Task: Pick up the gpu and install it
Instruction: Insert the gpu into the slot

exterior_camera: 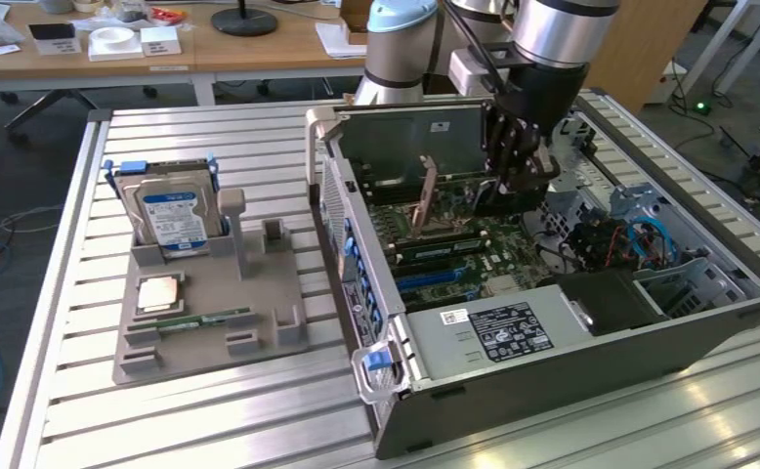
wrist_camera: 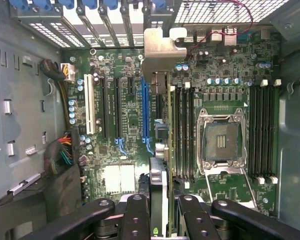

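My gripper (exterior_camera: 517, 181) hangs inside the open computer case (exterior_camera: 536, 332), above the motherboard (exterior_camera: 465, 249). It is shut on the gpu (exterior_camera: 500, 195), a dark card held on edge between the fingers. In the wrist view the gpu (wrist_camera: 159, 185) runs edge-on away from the gripper (wrist_camera: 162, 212), and its silver end bracket (wrist_camera: 162, 47) points at the case's rear slot openings. The card lies close beside the long blue slot (wrist_camera: 145, 110), between that slot and the memory slots. Whether it touches the board I cannot tell.
On the slatted table at the exterior view's left, a grey holder (exterior_camera: 211, 313) carries a silver hard drive (exterior_camera: 172, 220), a processor chip (exterior_camera: 158, 291) and a green memory stick (exterior_camera: 204, 320). The open CPU socket (wrist_camera: 221, 142) and case walls surround the card. Desks stand behind.
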Controlling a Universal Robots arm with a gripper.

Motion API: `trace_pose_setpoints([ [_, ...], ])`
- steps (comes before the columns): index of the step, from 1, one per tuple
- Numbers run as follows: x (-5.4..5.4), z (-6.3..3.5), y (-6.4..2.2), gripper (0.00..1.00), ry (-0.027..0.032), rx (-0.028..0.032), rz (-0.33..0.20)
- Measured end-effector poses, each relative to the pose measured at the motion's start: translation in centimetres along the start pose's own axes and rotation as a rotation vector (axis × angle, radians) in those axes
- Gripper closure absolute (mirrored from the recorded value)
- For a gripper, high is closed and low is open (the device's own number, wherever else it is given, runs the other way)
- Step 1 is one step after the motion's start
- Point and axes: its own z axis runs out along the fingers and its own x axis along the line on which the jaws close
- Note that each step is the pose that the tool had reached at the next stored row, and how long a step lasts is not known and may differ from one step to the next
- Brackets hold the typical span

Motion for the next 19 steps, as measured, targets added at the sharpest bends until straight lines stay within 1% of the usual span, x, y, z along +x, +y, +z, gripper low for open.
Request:
trace_pose_setpoints([
  [6, 0.0, 0.26, 0.06, 0.73, 0.0002, -0.0001, 0.0],
  [15, 0.1, 0.98, 0.17, 0.73, 0.0, -0.0001, 0.0],
  [19, 0.1, 1.04, 0.19, 0.73, 0.0003, -0.0001, 0.0],
])
